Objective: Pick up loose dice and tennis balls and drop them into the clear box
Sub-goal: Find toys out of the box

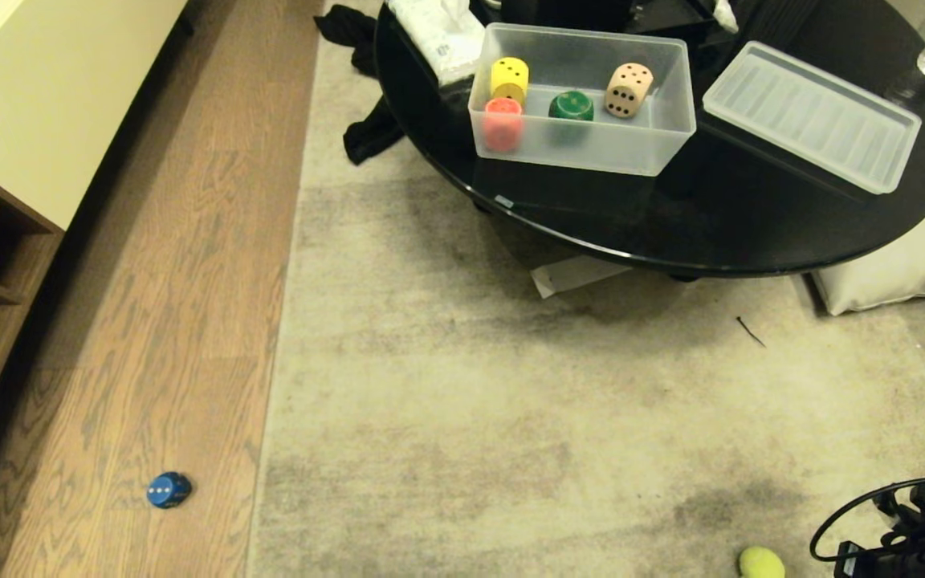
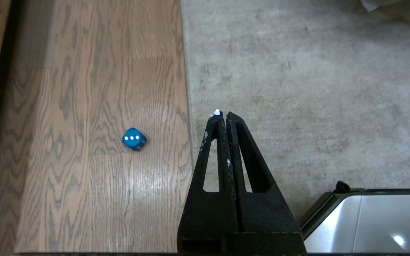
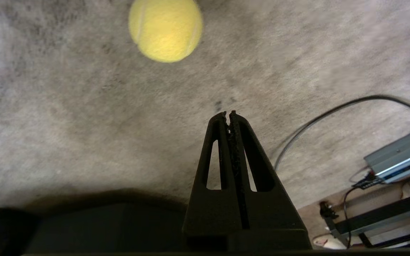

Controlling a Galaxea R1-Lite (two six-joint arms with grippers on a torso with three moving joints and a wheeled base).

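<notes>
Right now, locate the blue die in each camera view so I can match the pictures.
Head view: blue die on the wood floor, lower left, just off the grey rug.
Left wrist view: blue die on the wood floor, apart from the shut left gripper.
Right wrist view: not in it.
Shared landmark: the seam where the wood floor meets the rug.
</notes>
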